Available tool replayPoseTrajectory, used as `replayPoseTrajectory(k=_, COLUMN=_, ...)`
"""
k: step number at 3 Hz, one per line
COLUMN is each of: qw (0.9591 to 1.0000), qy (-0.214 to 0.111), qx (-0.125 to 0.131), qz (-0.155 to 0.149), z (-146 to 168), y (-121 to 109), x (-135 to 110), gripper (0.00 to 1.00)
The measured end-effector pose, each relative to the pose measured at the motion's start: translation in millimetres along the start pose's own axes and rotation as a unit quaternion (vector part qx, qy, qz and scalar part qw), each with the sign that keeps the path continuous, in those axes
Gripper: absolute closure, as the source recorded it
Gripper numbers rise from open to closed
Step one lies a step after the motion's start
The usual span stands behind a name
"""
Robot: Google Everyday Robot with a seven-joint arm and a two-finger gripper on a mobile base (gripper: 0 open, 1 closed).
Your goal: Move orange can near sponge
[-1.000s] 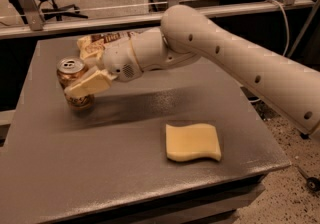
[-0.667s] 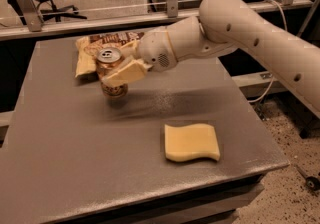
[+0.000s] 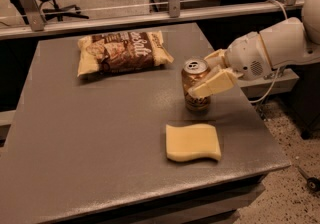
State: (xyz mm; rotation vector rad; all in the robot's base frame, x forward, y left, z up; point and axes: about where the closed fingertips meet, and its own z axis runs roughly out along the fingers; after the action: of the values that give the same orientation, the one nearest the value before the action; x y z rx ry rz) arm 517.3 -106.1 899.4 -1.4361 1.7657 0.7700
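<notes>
The orange can [image 3: 194, 72] stands upright at the right side of the grey table [image 3: 90, 133], just behind the pale-yellow sponge [image 3: 193, 142], about a can's width from it. My gripper [image 3: 201, 77] reaches in from the right on a white arm [image 3: 272, 50] and is shut on the can, one finger in front of it and one behind. The can's base is at or just above the tabletop; I cannot tell which.
A brown-and-cream chip bag [image 3: 122, 52] lies flat at the back of the table. A metal rail [image 3: 150, 15] runs behind the table. The table's right edge is close to the can and the sponge.
My gripper has carried the can from beside the chip bag at the back left to the right, down to a spot just behind the sponge. The arm now reaches in from the right.
</notes>
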Motion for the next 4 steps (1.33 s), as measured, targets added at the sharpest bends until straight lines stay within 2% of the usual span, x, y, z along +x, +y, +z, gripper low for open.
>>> replayPoseTrajectory(k=1, qw=0.9994, qy=0.013, qx=0.029, qz=0.013, z=-49, y=12, x=27, gripper=1.00)
replayPoseTrajectory(k=2, qw=0.9994, qy=0.004, qx=0.032, qz=0.011, z=-61, y=29, x=36, gripper=1.00)
replayPoseTrajectory(k=3, qw=0.9997, qy=-0.014, qx=0.018, qz=-0.003, z=-55, y=45, x=31, gripper=0.82)
replayPoseTrajectory(k=4, qw=0.9996, qy=-0.028, qx=0.005, qz=-0.006, z=-44, y=56, x=28, gripper=0.59)
